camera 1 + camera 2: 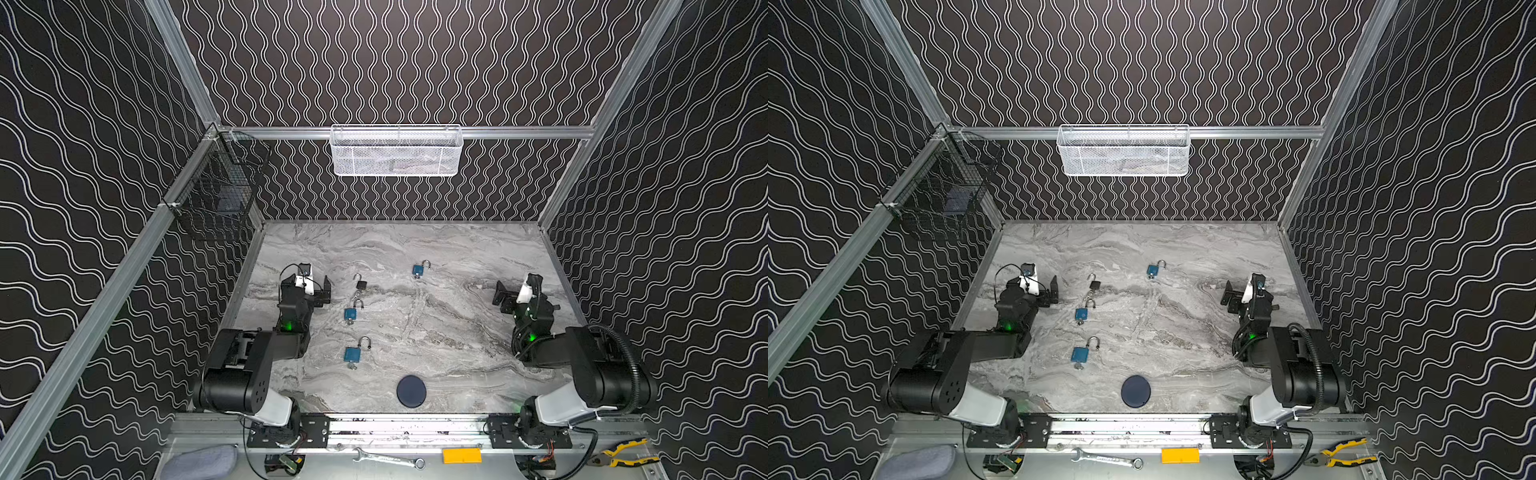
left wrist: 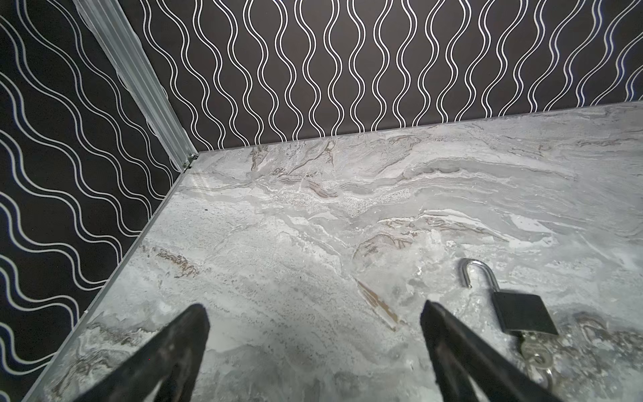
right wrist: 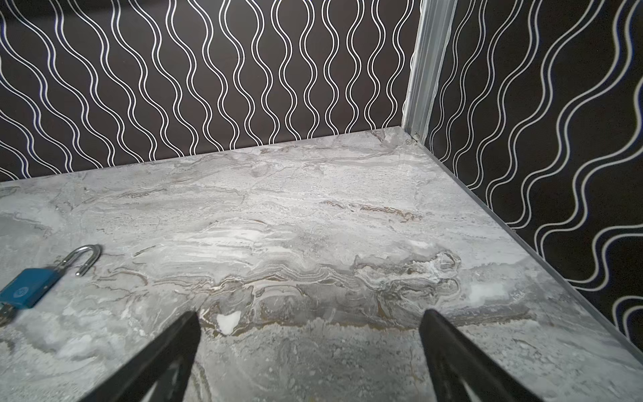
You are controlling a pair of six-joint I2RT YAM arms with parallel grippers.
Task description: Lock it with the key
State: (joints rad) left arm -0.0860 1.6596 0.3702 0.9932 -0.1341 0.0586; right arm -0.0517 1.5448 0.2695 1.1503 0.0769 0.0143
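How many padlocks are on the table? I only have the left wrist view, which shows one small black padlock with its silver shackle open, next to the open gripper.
Observer: Four. Besides your small black padlock, three blue square-bodied ones lie on the grey marble table: the near blue padlock, middle blue padlock and far blue padlock.
Operator: Are the blue ones locked?
Observer: No; in both top views all three shackles stand open.
Operator: And the right gripper?
Observer: The right gripper is open and empty above bare table, apart from the far blue padlock.
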